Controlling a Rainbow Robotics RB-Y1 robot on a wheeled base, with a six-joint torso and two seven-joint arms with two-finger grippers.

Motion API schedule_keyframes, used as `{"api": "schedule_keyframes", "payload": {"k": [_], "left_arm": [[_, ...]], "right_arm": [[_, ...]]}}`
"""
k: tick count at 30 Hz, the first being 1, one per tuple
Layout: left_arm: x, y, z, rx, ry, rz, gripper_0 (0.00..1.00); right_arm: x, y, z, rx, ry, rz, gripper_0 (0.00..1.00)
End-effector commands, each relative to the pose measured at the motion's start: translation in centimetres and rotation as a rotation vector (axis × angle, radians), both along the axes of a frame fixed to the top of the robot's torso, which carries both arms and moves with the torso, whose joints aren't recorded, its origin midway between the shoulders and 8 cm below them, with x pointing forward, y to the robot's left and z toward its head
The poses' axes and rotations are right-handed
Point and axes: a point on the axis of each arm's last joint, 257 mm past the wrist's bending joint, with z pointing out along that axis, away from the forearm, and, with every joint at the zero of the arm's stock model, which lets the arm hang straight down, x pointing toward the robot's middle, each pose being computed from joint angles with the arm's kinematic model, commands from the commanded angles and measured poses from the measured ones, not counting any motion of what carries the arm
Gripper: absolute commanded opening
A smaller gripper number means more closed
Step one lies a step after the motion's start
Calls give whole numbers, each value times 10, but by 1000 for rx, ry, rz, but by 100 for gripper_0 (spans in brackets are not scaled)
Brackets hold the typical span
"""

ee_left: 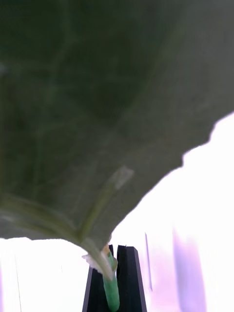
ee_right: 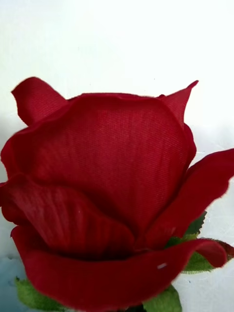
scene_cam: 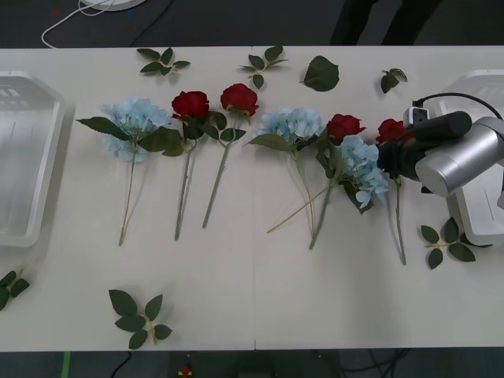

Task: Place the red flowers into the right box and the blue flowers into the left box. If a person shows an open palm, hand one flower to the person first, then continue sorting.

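White tabletop [scene_cam: 260, 276], flowers in row. We see right gripper [scene_cam: 391, 156] at rightmost rose [scene_cam: 388, 130] near right edge; its grip we cannot tell. Left fingers [ee_left: 127, 278] shut, pinching leaf stem [ee_left: 110, 287].

Loose leaf sprigs [scene_cam: 140, 316] — scattered on the white table [scene_cam: 252, 299].

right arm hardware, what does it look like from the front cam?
The right arm is a silver-grey cylindrical link ending in a black wrist section. A small grey-white block sits on top, and a black cable loops from it over the right box.
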Motion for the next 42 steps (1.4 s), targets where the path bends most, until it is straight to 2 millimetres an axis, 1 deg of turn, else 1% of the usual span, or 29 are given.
{"api": "schedule_keyframes", "payload": {"k": [1,2,3,4,7,10,12,13,16,17,18,19,21,24,25,26,27,28,32,33,35,37,42], "left_arm": [[25,-9,2,8,-9,57,0],[28,-9,-2,22,-4,74,0],[30,-9,-4,24,-1,83,0],[29,-6,-12,30,12,113,0],[30,-2,-26,53,22,155,0],[29,9,-33,95,22,192,0],[25,18,-38,122,30,215,0],[24,20,-39,129,32,216,0],[14,25,-44,140,54,225,0],[13,25,-44,140,57,225,0],[8,28,-44,148,67,227,0],[4,29,-47,153,75,223,0],[1,32,-45,158,73,224,0],[-7,34,-46,161,78,219,0],[-9,35,-46,162,79,216,0],[-11,33,-45,160,77,211,0],[-12,33,-44,159,76,209,0],[-14,32,-44,160,79,200,0],[-16,34,-45,200,89,175,0],[-16,34,-45,208,91,169,0],[-15,36,-45,223,84,163,0],[-15,38,-47,229,70,158,0],[-13,37,-51,211,71,149,0]], "right_arm": [[15,-25,83,-105,-79,27,0],[12,-34,96,-131,-79,22,0],[11,-38,101,-146,-77,22,0],[9,-51,119,-198,-75,26,0],[5,-75,149,-272,-60,17,0],[6,-96,177,-323,-67,14,0],[8,-115,198,-368,-73,14,0],[9,-119,204,-379,-75,18,0],[11,-144,227,-455,-64,42,0],[11,-149,229,-465,-61,44,0],[13,-158,234,-478,-55,42,0],[13,-165,235,-490,-49,40,0],[11,-180,232,-504,-29,27,0],[4,-208,228,-528,4,-4,0],[3,-213,227,-530,10,-12,0],[-3,-229,223,-547,28,-37,0],[-3,-236,223,-557,31,-48,0],[-5,-249,222,-578,34,-66,0],[-5,-289,220,-612,9,-120,0],[-5,-293,218,-614,6,-124,0],[-6,-309,215,-641,-3,-134,0],[-6,-319,214,-667,-9,-139,0],[-8,-331,208,-696,-4,-155,0]]}}
